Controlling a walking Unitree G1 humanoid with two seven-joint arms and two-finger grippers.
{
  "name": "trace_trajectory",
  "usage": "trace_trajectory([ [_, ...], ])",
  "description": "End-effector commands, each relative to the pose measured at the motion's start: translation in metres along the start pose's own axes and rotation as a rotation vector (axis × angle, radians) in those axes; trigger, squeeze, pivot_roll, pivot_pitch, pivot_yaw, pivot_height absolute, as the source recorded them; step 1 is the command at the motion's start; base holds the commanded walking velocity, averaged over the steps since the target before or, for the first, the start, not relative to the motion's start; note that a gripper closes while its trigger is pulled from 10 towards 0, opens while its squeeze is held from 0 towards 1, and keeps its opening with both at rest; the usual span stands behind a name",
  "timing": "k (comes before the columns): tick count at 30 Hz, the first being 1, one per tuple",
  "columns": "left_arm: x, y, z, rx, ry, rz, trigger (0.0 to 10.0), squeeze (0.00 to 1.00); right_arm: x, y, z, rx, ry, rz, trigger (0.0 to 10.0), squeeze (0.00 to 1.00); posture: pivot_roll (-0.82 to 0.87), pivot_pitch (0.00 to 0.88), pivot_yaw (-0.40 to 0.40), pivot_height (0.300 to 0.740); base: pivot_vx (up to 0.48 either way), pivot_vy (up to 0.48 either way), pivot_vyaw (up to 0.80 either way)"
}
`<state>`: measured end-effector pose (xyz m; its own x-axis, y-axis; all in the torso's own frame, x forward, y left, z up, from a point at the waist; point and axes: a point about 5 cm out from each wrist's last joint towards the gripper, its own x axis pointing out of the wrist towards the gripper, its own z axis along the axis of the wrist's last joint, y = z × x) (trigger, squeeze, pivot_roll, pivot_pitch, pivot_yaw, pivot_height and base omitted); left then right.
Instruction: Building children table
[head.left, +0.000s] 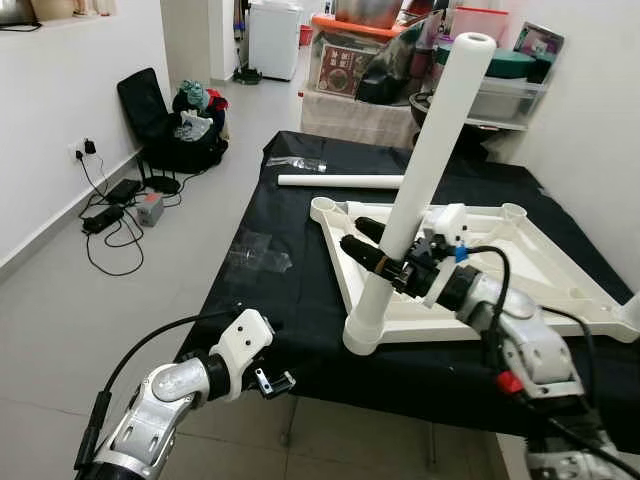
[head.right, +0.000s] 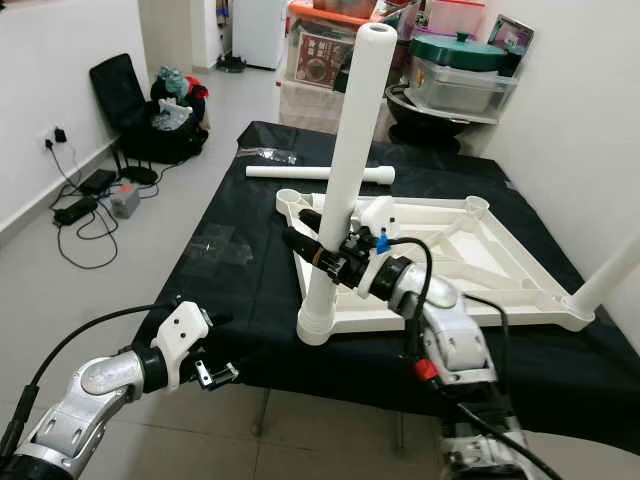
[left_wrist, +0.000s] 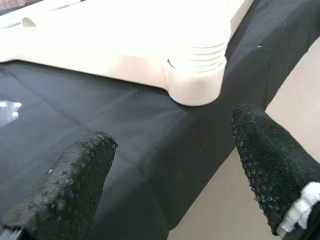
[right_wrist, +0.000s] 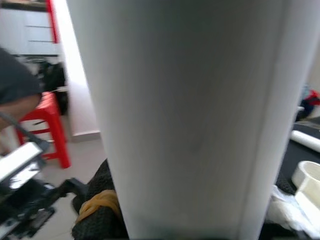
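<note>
Tiled room, white walls, storage boxes (head.left: 352, 52) stacked at the back; work sat on a bench (head.left: 300, 330) under a black cloth.

Right hand (head.left: 392, 262) was clamped around the lower part of a white leg (head.left: 430, 160), fingers wrapped on either side of the tube just above its base. Leg stood in the near corner socket (head.left: 362, 335) of the upturned white tabletop (head.left: 560, 290), long axis running up and away from the socket, tilted slightly back and to the right rather than plumb. Top end pointed at the ceiling.

Left hand (head.left: 272, 382) hung off the front edge of the bench, low and left of that socket, fingers (left_wrist: 70, 185) spread and holding nothing. In the left wrist view it faced the same corner socket, so it was lined up toward it but apart from it.

Key relation: leg base sat directly below the right hand, so any seating push would go down along the tube axis. Right hand was the nearer one by far.

Spare leg (head.left: 340, 181) lay flat across the far side of the bench, beyond the tabletop. Clear plastic wrap (head.left: 258, 255) lay on the cloth to the left. Another leg (head.right: 610, 275) stuck up at the tabletop's right corner.
</note>
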<state>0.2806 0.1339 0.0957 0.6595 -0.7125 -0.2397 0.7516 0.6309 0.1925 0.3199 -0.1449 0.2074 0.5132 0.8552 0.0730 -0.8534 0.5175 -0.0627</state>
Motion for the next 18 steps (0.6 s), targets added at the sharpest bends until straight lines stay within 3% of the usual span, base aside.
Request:
trace_trajectory([
  [1,-0.003,-0.001,-0.004,-0.006,0.011,0.003,10.0,0.00,0.005,0.028,-0.066,0.288,0.228,0.145,3.0,0.00,0.10,0.000,-0.132,0.740,0.000,0.000,0.00],
  [3,-0.005,-0.002,-0.006,-0.008,0.016,0.003,10.0,0.00,0.009,0.027,-0.065,0.286,0.219,0.165,3.3,0.00,0.10,0.000,-0.134,0.740,0.000,0.000,0.00],
  [4,-0.005,-0.003,-0.005,-0.010,0.015,0.003,10.0,0.00,0.011,0.027,-0.065,0.289,0.217,0.179,5.2,0.00,0.11,0.000,-0.136,0.740,0.000,0.000,0.00],
  [5,-0.005,-0.003,-0.005,-0.010,0.015,0.003,10.0,0.00,0.011,0.027,-0.065,0.289,0.217,0.179,5.2,0.00,0.11,0.000,-0.136,0.740,0.000,0.000,0.00],
  [6,-0.005,-0.003,-0.005,-0.011,0.014,0.002,10.0,0.00,0.011,0.029,-0.065,0.297,0.211,0.214,10.0,0.00,0.12,0.000,-0.139,0.740,0.000,0.000,0.00],
  [18,-0.011,-0.004,-0.007,-0.016,0.026,0.007,10.0,0.00,0.018,0.034,-0.057,0.349,0.146,0.373,10.0,0.00,0.14,0.000,-0.160,0.740,0.000,0.000,0.00],
])
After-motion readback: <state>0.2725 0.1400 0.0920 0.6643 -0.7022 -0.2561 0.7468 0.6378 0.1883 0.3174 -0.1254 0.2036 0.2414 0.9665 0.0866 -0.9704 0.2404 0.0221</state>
